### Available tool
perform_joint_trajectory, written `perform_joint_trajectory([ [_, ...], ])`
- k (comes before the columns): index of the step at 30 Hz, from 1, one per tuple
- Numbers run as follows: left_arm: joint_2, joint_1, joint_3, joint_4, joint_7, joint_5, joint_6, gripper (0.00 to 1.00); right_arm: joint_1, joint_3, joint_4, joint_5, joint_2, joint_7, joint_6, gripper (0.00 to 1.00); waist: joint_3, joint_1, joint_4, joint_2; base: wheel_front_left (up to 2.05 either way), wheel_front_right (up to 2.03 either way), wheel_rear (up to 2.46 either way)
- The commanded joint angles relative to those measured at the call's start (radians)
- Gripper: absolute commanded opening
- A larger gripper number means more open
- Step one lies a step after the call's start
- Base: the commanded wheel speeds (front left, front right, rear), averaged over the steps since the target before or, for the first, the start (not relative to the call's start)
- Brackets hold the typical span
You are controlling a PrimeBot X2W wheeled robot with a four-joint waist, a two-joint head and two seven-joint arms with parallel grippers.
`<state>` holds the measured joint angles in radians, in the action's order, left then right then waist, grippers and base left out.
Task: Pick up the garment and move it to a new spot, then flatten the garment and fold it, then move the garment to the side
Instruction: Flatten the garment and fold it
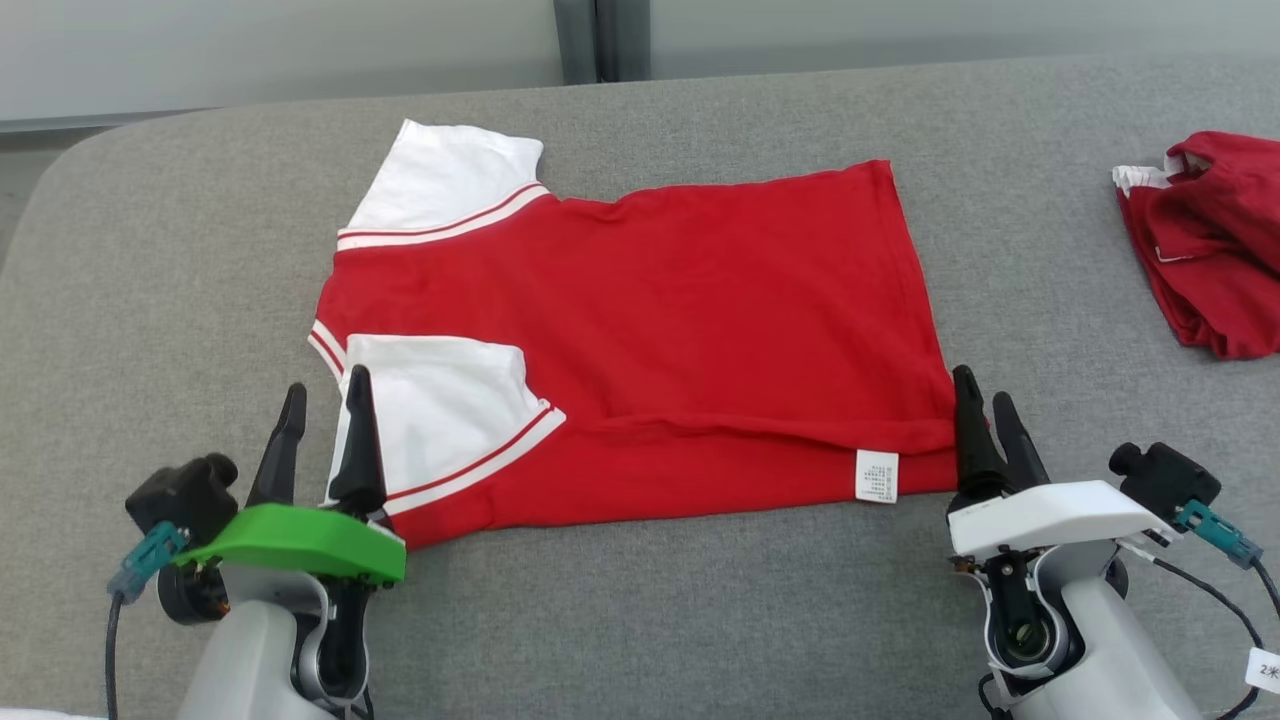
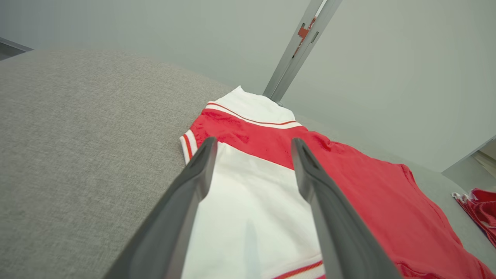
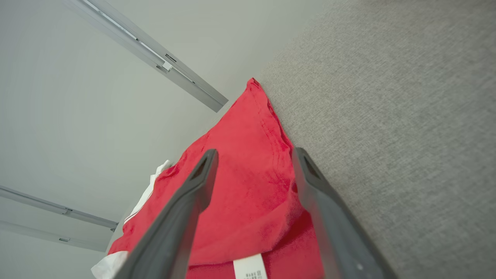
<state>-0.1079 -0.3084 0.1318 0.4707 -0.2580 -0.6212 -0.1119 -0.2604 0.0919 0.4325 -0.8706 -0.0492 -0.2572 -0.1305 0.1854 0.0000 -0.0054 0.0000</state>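
Both pincers are low at the near edge of the garment (image 1: 680,320), one at each end. The garment lies spread on the grey surface (image 1: 700,620), ahead of the two pincers and spanning the gap between them.

Left pincer (image 1: 326,382): fingers well apart, nothing held. The white near sleeve (image 1: 440,410) lies under and just ahead of its tips. The tips do not touch the cloth.

Right pincer (image 1: 983,385): fingers also spread, nothing gripped. The near corner of the hem (image 1: 915,270) sits right at its tips, with red cloth showing between the fingers in the right wrist view. The white label (image 1: 877,475) is just inboard of it, toward the left pincer.

The near sleeve lies on top of the red body and the label faces up, so I judge the near long edge is already turned over. That puts us in the folding step, with one lengthwise fold laid and both pincers free of it. The far sleeve (image 1: 450,180) sticks out well beyond the left pincer, not yet folded in.

Next move, as I judge it: reach both pincers forward to the far edge, pinch the far sleeve and the far hem corner, and bring them toward me evenly. Thin cloth calls for a shallow pinch, or the lower layer comes up too.

A second red garment (image 1: 1215,240) lies bunched well outboard of the right pincer. Keep clear of it.
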Motion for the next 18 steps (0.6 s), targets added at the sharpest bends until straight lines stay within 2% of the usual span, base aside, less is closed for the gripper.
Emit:
perform_joint_trajectory([
  [1, -0.002, 0.038, -0.011, -0.014, -0.006, -0.012, -0.002, 1.0, 0.017, -0.013, -0.017, 0.009, -0.003, -0.007, 0.0, 1.0, -0.022, 0.0, 0.011, 0.0, 0.0, 0.0, 0.0],
  [4, -0.013, 0.092, -0.024, -0.046, 0.003, -0.028, 0.008, 1.0, 0.036, -0.042, -0.053, 0.07, -0.003, -0.009, 0.0, 1.0, -0.04, 0.0, 0.014, 0.0, 0.0, 0.0, 0.0],
  [8, -0.034, 0.215, -0.042, -0.12, 0.075, -0.058, 0.042, 1.0, 0.098, -0.126, -0.139, 0.282, -0.003, -0.008, 0.0, 1.0, -0.068, 0.0, 0.023, 0.0, 0.0, 0.0, 0.0],
  [9, -0.038, 0.233, -0.041, -0.133, 0.093, -0.063, 0.05, 1.0, 0.106, -0.133, -0.15, 0.301, -0.002, -0.008, 0.0, 1.0, -0.07, 0.0, 0.024, 0.0, 0.0, 0.0, 0.0],
  [13, -0.041, 0.291, -0.029, -0.171, 0.184, -0.093, 0.072, 1.0, 0.138, -0.129, -0.174, 0.327, -0.002, -0.008, 0.0, 1.0, -0.073, 0.0, 0.023, 0.0, 0.0, 0.0, 0.0],
  [18, -0.03, 0.302, -0.024, -0.191, 0.247, -0.11, 0.106, 1.0, 0.139, -0.107, -0.183, 0.334, -0.002, -0.008, 0.0, 1.0, -0.054, 0.0, 0.01, 0.0, 0.0, 0.0, 0.0],
])
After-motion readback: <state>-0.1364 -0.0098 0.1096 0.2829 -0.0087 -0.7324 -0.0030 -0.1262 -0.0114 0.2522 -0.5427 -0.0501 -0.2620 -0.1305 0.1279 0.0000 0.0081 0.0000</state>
